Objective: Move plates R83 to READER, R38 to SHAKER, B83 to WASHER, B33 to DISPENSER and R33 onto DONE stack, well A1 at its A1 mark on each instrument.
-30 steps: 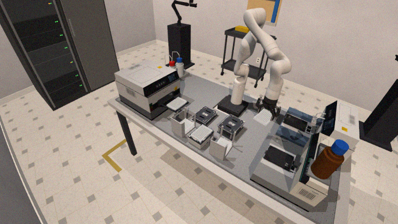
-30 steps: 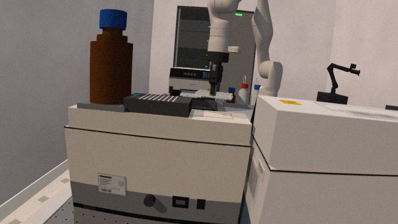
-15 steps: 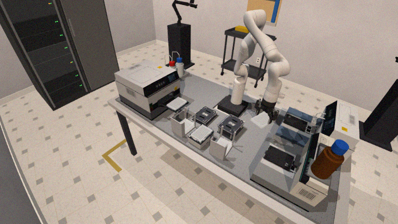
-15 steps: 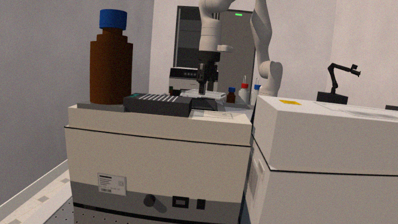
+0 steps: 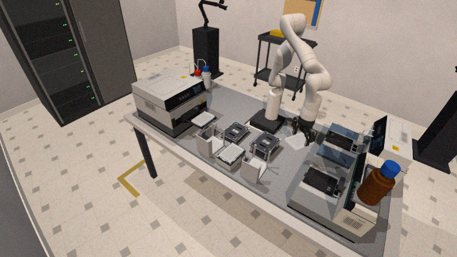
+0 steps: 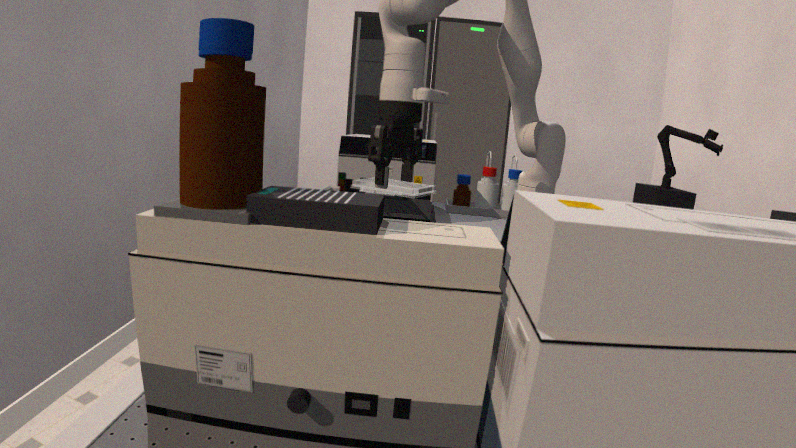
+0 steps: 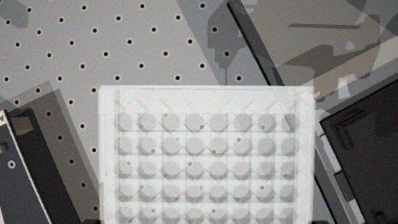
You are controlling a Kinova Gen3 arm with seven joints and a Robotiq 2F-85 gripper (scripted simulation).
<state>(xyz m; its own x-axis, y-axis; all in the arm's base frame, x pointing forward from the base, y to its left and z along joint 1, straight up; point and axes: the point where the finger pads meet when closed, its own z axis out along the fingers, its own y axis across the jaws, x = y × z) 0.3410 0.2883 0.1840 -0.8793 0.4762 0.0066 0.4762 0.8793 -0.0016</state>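
My gripper [image 5: 302, 137] [image 6: 394, 178] is shut on a white well plate [image 5: 295, 140] [image 6: 414, 190] [image 7: 207, 160] across its width. It holds the plate level above the perforated deck [image 5: 287, 166] [image 7: 60, 45], between the arm's base and the two instruments at the right. The plate's label is not readable. Another white plate [image 5: 203, 119] lies on the tray of the big instrument at the left. A third plate [image 5: 231, 154] sits on the low station at the front. The nests of the right instruments [image 5: 339, 140] [image 5: 320, 181] look dark.
Two dark nests [image 5: 236, 131] [image 5: 265, 141] stand mid-deck. Tall white racks [image 5: 204, 145] [image 5: 252, 168] flank the front station. A brown bottle [image 5: 377, 186] [image 6: 221, 128] stands on the right housing. Dark instrument edges [image 7: 360, 150] [image 7: 30, 170] show beside the held plate.
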